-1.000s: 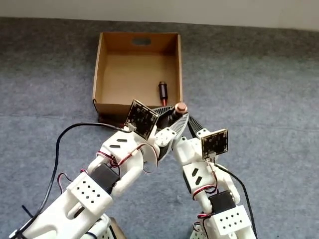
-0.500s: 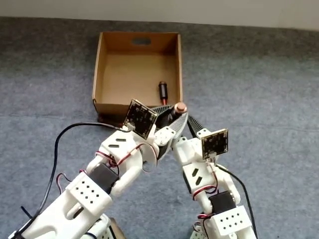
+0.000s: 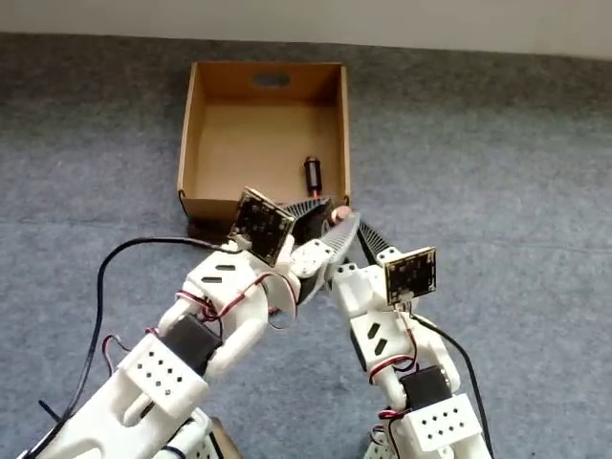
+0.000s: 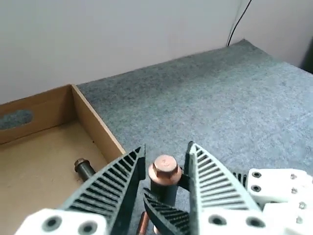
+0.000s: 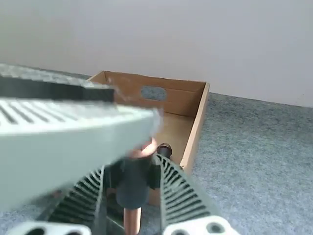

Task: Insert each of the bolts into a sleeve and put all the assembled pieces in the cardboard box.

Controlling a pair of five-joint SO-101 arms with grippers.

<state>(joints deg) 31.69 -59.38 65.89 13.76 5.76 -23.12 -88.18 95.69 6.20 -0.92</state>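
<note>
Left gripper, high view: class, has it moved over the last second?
Yes. The left gripper has shifted slightly up, near the cardboard box's front wall.

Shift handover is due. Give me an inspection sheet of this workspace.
Surface: grey fabric table cover.
Job's things: cardboard box holds one assembled piece; bolt sits through sleeve, near the box's front right corner.
Clutter: nothing seen.
Grippers: right gripper shut on the sleeve; left gripper open, fingers flanking the bolt head.
Cables: black cable loops over the cover; red wires on the right arm.
Surroundings: pale wall.
</note>
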